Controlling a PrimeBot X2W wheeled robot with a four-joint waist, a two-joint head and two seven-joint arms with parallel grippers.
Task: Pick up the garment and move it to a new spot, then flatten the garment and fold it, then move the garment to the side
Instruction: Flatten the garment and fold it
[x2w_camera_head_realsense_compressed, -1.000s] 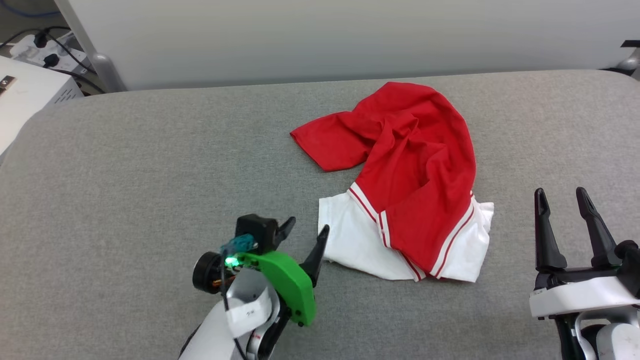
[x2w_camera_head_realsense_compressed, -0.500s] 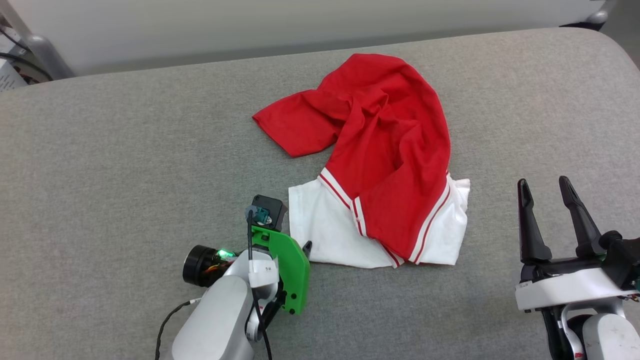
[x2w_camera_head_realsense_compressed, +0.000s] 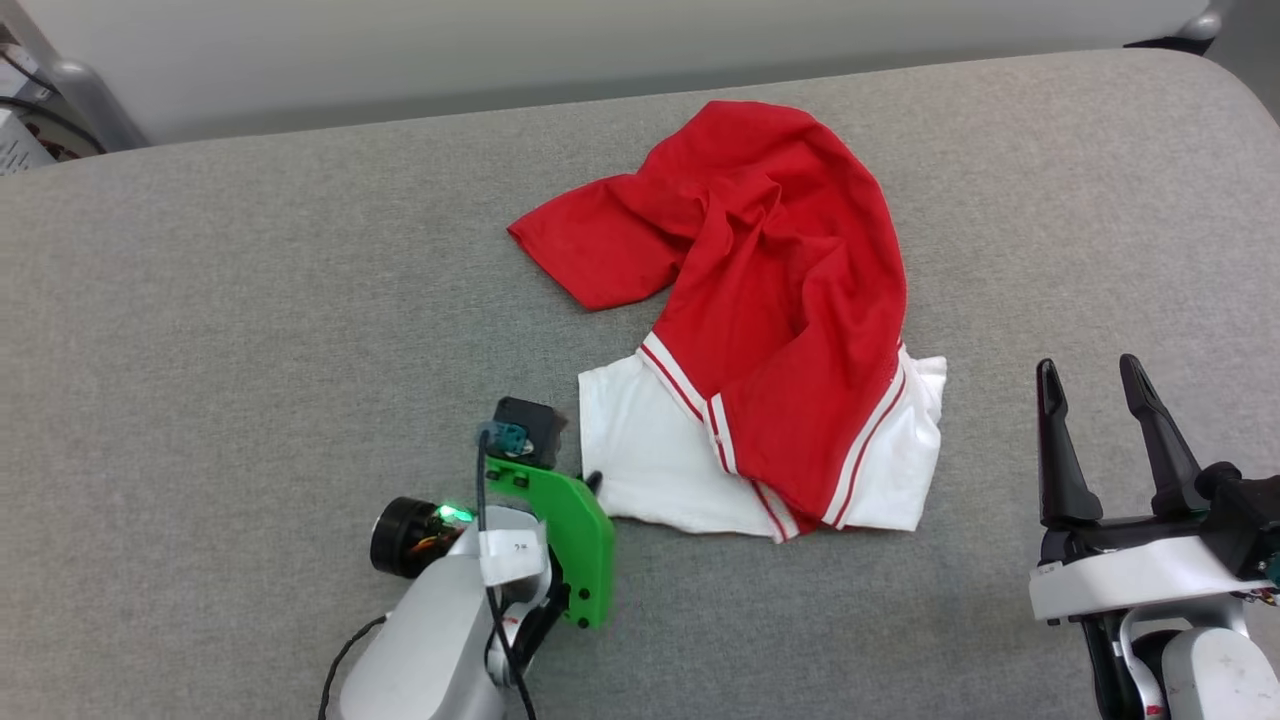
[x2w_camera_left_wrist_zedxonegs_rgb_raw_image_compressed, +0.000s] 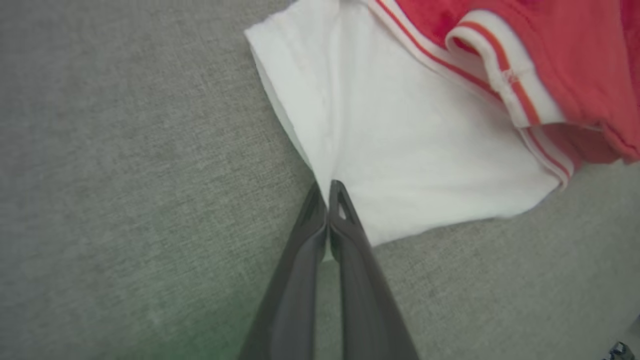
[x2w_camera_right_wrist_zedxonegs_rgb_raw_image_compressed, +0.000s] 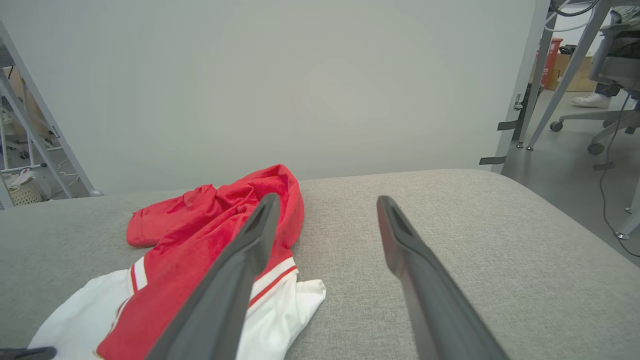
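Currently | one garment (x2w_camera_head_realsense_compressed: 790, 300), crumpled | two claws: left claw (x2w_camera_left_wrist_zedxonegs_rgb_raw_image_compressed: 327, 187) pinching its white edge, right claw (x2w_camera_head_realsense_compressed: 1088, 365) wide

Head view: left hand (x2w_camera_head_realsense_compressed: 592, 482) mostly behind its green bracket (x2w_camera_head_realsense_compressed: 572, 540); garment (x2w_camera_left_wrist_zedxonegs_rgb_raw_image_compressed: 400, 150) runs beyond left wrist view's top edge.

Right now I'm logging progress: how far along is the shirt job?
Done: nothing; the shirt lies crumpled on the grey table top. In hand: the left hand is shut at the edge of the white sleeve, seemingly pinching it; the right hand is open, apart. Left: lift, move, flatten, fold, set aside.
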